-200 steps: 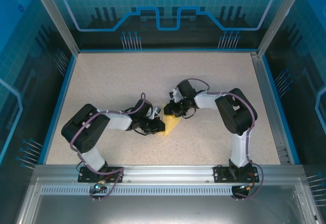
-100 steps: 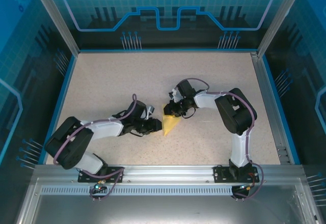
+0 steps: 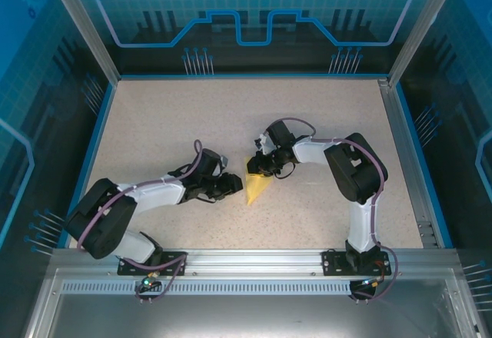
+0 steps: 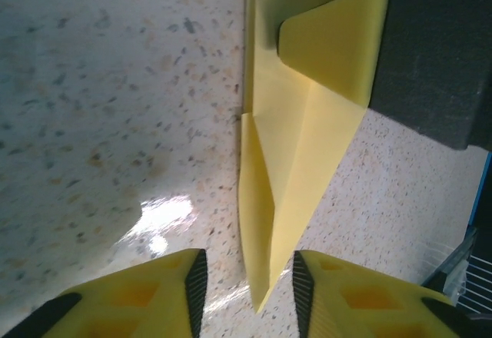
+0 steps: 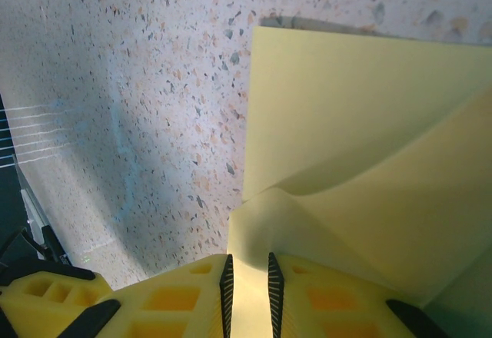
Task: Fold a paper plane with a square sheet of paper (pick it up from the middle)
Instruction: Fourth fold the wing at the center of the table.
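Paper plane, wrist view: pressed down under right pincer.

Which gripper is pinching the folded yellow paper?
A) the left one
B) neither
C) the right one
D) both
B: the right gripper is part open and only rests on the folded paper, while the left gripper stands open, with one finger on either side of the paper's tip.

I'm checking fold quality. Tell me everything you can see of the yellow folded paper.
The paper plane is thin pale-yellow paper folded into a narrow pointed wedge with layered flaps and a long centre crease. It lies on the speckled table, tip toward the near edge. The right gripper holds down its wide end, which bows upward. Its tip sits between the open jaws of the left gripper, unclamped.
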`<action>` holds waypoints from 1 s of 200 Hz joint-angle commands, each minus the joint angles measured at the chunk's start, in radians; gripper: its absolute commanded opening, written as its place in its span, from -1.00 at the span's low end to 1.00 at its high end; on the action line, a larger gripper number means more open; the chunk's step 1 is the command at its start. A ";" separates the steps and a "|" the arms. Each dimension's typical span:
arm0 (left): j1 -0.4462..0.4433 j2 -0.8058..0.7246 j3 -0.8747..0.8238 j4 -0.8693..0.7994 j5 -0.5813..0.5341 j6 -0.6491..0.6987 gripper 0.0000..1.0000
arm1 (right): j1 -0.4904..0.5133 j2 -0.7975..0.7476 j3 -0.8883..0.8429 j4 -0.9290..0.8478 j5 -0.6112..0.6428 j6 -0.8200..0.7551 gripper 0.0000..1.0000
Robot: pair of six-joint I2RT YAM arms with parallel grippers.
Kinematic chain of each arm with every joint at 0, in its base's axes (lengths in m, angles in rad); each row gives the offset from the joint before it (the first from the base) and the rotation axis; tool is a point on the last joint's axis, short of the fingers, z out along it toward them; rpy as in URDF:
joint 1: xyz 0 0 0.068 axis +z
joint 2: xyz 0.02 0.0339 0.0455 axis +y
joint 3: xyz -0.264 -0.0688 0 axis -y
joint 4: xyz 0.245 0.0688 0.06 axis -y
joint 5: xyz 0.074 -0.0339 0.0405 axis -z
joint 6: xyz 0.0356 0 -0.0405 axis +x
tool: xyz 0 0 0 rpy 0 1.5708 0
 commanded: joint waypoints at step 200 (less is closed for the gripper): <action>-0.089 0.196 -0.020 0.115 0.149 0.030 -0.72 | 0.011 0.043 -0.036 -0.063 0.099 -0.019 -0.56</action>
